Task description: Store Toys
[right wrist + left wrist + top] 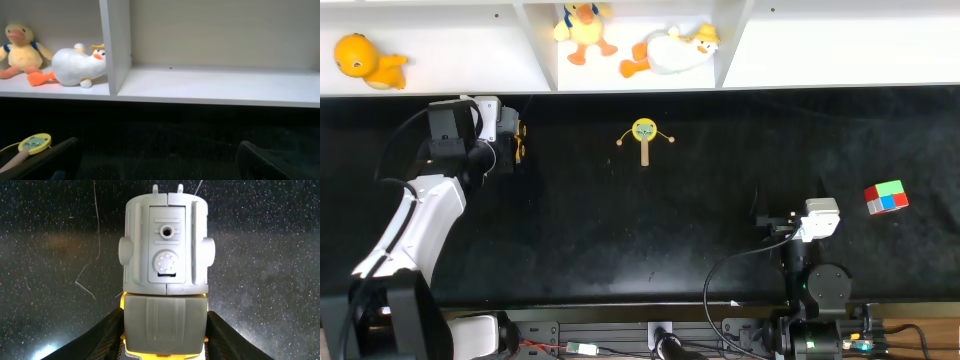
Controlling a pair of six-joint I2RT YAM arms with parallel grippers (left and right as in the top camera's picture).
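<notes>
My left gripper [165, 342] is shut on a grey robot toy [165, 245] with a yellow underside, its fingers [107, 330] pressed to both sides of the toy's base. In the top view this gripper [510, 145] is at the table's back left, just in front of the white shelf [545, 60]. A small rattle drum [644, 134] with a wooden handle lies mid-table, and a coloured cube [886, 197] sits at the right. My right gripper [160, 167] stands open near the front right [790, 228], facing the shelf, nothing between its fingers.
The shelf's left bay holds an orange duck [365, 60]. The middle bay holds a yellow plush duck [585, 28] and a white plush duck [670, 50]. The right bay [220, 82] is bare. A divider [117, 45] separates the bays.
</notes>
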